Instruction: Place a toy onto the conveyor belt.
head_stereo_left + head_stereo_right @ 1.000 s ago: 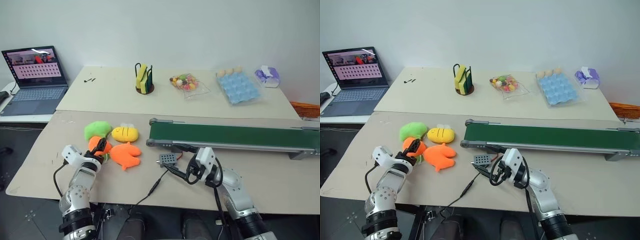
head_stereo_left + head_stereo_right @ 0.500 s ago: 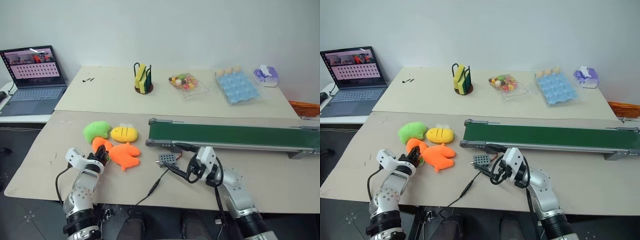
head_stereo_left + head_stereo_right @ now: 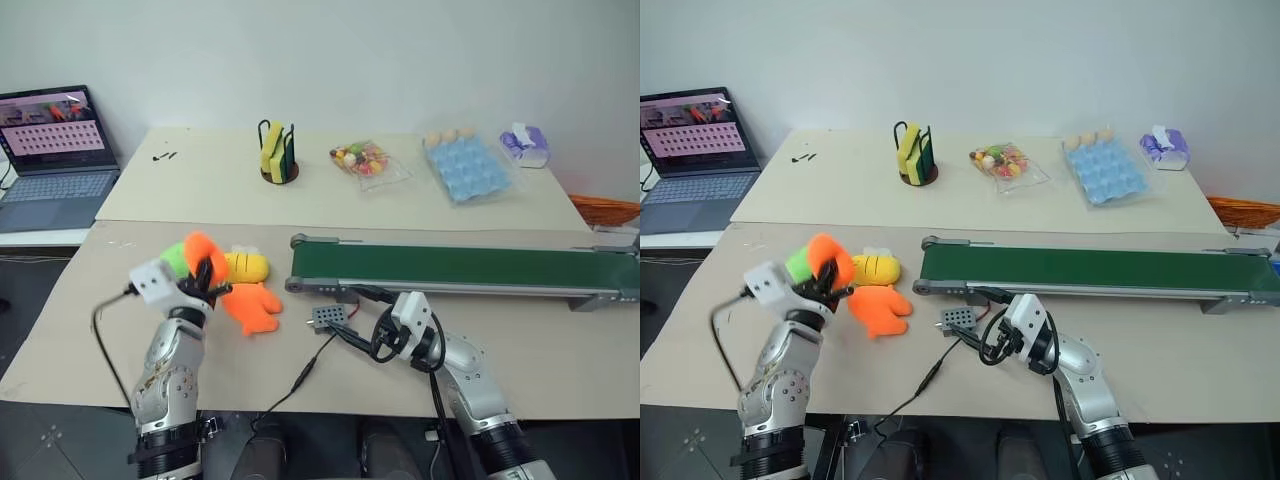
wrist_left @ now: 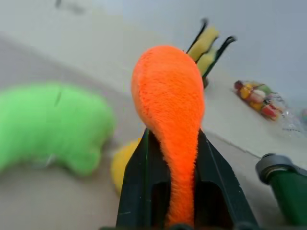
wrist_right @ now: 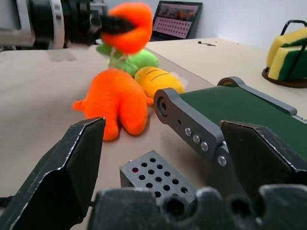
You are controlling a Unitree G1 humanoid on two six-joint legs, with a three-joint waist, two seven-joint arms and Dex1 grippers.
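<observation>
Left wrist view puts me right at the jaws: my left gripper (image 4: 172, 191) is clamped on the orange carrot plush (image 4: 169, 110), its two black fingers (image 4: 139, 182) pinching the narrow lower part while the rounded body bulges up past the tips. Seen from the head, the left gripper (image 3: 205, 285) holds the carrot plush (image 3: 200, 255) clear of the table (image 3: 80, 320), its green tuft on the side away from the belt.

My right gripper (image 5: 163, 163) stands wide open with nothing in it, low over the table just short of the conveyor belt's near end roller, with a small grey perforated box (image 5: 156, 177) between its fingers and the frame.

Below and just beside the lifted toy lie the orange fish plush (image 3: 252, 307) and the yellow bee plush (image 3: 245, 266), both on the table.

What matters for my coming move: the conveyor belt (image 3: 460, 270) lies to the right of the loaded jaws, its long axis running left to right across the table, its nearest end roller (image 3: 298, 243) just past the bee. I judge the left arm must carry the toy rightward over the two plush toys to reach the green surface.
</observation>
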